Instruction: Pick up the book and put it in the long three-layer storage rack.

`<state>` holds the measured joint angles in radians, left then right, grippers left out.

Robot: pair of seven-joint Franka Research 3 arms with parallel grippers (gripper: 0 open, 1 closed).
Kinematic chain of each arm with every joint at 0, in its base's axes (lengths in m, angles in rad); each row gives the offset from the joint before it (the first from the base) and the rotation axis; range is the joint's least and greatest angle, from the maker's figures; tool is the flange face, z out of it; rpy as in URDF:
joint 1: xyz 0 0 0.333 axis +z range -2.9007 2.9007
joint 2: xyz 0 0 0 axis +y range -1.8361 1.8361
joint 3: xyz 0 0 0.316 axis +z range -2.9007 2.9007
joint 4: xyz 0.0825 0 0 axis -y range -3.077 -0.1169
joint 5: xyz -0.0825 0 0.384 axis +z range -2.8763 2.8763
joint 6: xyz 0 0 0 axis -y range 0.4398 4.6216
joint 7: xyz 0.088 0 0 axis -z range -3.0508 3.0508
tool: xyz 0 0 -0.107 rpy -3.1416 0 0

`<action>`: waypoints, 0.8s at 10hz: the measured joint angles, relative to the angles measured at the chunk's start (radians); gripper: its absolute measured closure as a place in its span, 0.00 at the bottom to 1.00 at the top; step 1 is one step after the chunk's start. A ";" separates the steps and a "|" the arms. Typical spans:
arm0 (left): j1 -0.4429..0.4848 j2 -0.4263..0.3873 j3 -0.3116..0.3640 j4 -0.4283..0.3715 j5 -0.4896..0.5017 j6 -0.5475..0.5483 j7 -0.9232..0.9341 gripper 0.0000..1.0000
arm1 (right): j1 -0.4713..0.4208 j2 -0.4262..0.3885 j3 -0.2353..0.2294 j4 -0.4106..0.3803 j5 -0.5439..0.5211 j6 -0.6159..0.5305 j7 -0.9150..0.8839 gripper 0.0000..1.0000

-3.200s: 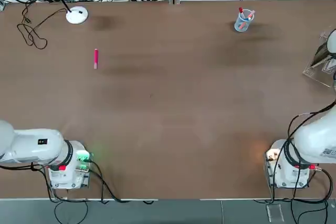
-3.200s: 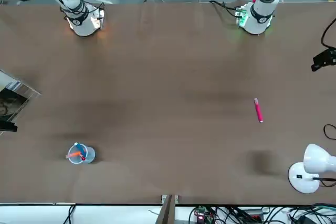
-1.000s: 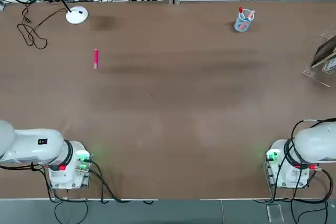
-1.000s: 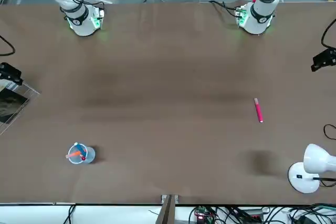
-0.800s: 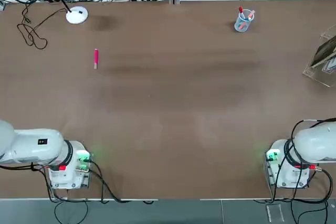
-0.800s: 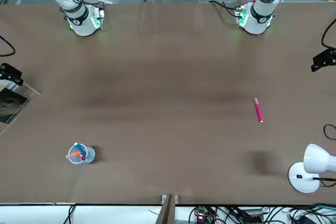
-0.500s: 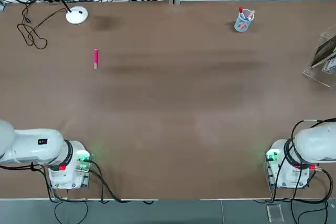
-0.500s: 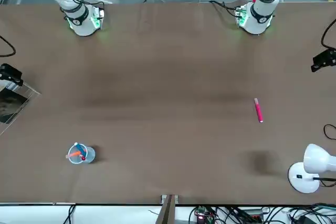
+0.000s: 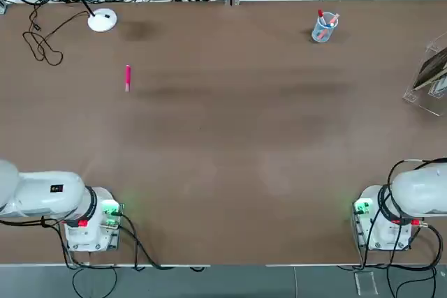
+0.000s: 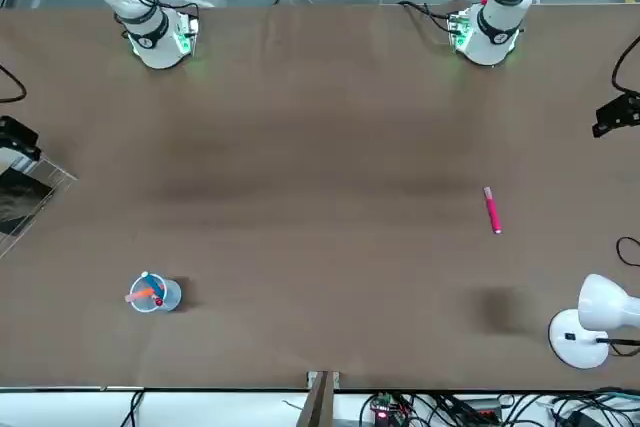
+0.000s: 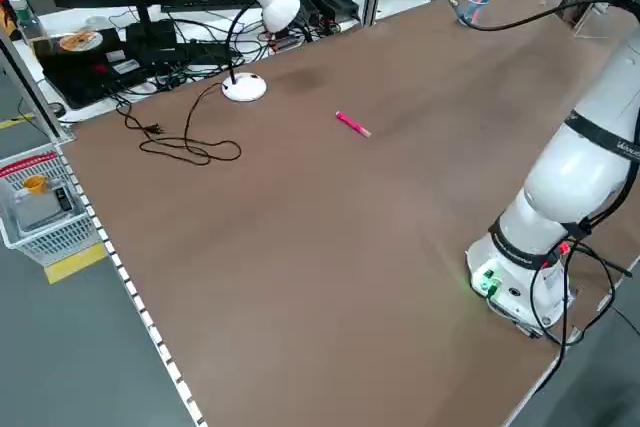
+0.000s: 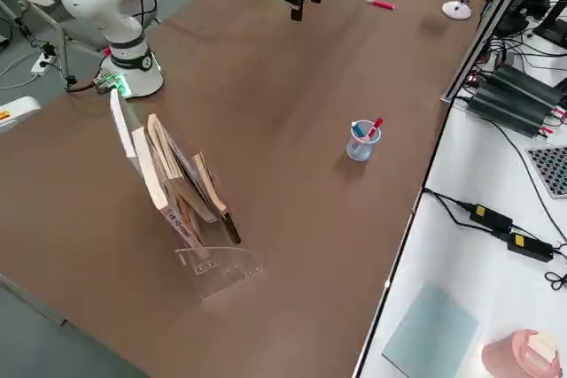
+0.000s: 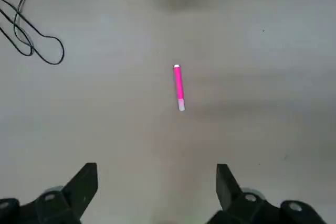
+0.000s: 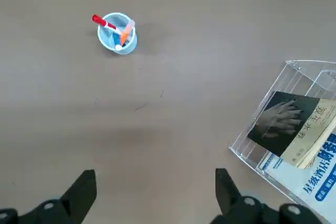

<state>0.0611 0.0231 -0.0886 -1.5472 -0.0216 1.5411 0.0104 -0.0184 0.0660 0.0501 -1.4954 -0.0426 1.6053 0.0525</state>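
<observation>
Both arms are drawn up high over the brown table (image 9: 230,137), grippers pointing down. The left gripper (image 13: 156,190) hangs above the pink pen (image 13: 179,86), fingers spread wide and empty. The right gripper (image 14: 155,195) is likewise wide open with nothing between its fingers, the table bare beneath it.

The book (image 14: 287,121) already sits in the rack (image 14: 257,142), leaning on a slanted panel at the table's right edge (another book with blue print lies in the tier beside it).

A cup (image 9: 323,28) of pens stands toward the far edge, well apart from the rack. A white lamp (image 9: 102,19) and a looped black cable (image 9: 40,43) occupy the far left corner. Beyond the table runs a white bench (image 12: 461,272) strewn with cables and power bricks.
</observation>
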 joint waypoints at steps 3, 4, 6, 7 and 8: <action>0.000 0.000 0.000 0.000 0.000 0.002 0.001 0.01 | 0.000 -0.018 0.000 -0.033 0.000 0.025 0.000 0.00; 0.000 0.001 0.000 0.000 0.000 0.003 0.001 0.01 | 0.000 -0.023 0.000 -0.034 0.000 0.025 0.000 0.00; 0.000 0.001 0.000 0.000 0.000 0.004 0.002 0.01 | 0.001 -0.034 0.002 -0.033 0.000 0.021 0.000 0.00; 0.000 0.002 0.000 0.000 0.000 0.004 0.002 0.01 | 0.002 -0.040 0.002 -0.030 0.000 0.015 0.000 0.00; 0.000 0.002 0.000 0.000 0.000 0.004 0.002 0.01 | 0.002 -0.046 0.002 -0.029 0.000 0.010 0.000 0.00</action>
<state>0.0607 0.0250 -0.0888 -1.5473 -0.0216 1.5452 0.0125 -0.0160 0.0205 0.0522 -1.5246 -0.0426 1.6149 0.0522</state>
